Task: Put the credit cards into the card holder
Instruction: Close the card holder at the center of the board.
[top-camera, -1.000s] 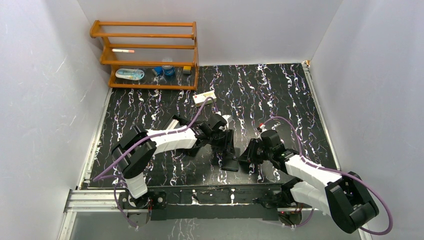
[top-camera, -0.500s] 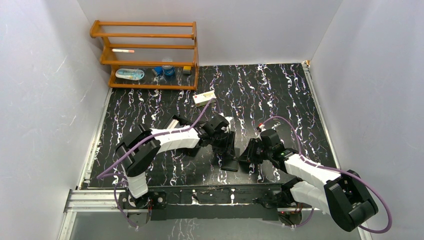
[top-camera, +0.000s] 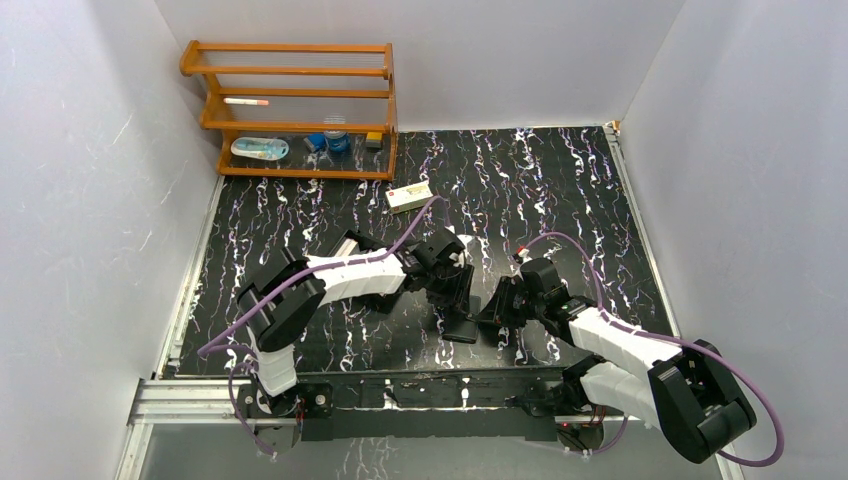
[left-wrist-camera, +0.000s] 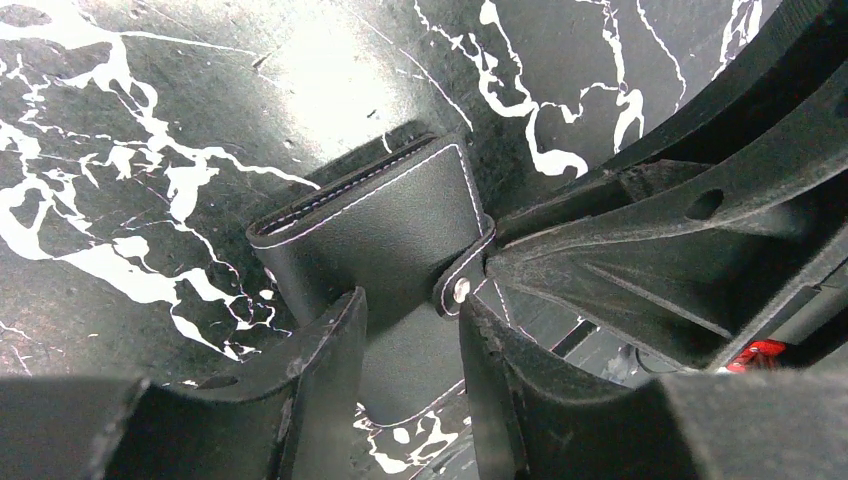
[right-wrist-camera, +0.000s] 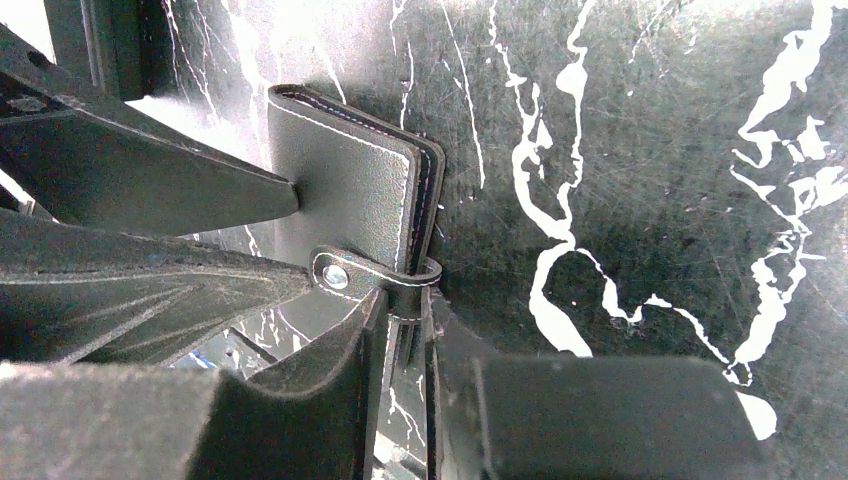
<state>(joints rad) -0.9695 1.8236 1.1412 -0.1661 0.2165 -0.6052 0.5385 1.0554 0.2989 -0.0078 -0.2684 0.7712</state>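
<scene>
A: Surface and fixtures, biggest first.

B: The table (top-camera: 560, 180) is black with white marbling and has pale walls around it. A wooden rack (top-camera: 290, 110) stands in the far left corner. The items on its shelves are too small to name.

A: Arms?

B: The left arm (top-camera: 340, 275) reaches in from the near left and the right arm (top-camera: 610, 340) from the near right. Their tips meet just on the near side of the table's middle. A cream carton (top-camera: 409, 195) lies beyond them, near the rack's foot and well apart from both arms.

A: Where is the card holder?

B: The card holder (left-wrist-camera: 380, 230) is between the two grippers, folded closed. It is black with white stitching, and its layered edge shows. Whether it touches the table cannot be told.

A: Left gripper?

B: The left gripper (left-wrist-camera: 410, 300) is partly closed. Its fingers are parted over the holder's outer face, not around its body.

A: Right gripper?

B: The right gripper (right-wrist-camera: 405, 300) has its jaws drawn narrow. They pinch the holder's open edge where the strap wraps round it.

A: Smallest detail?

B: The snap tab (right-wrist-camera: 336, 275) lies flat on the holder's outer face and shows a silver stud. One left fingertip sits just beside it.
</scene>
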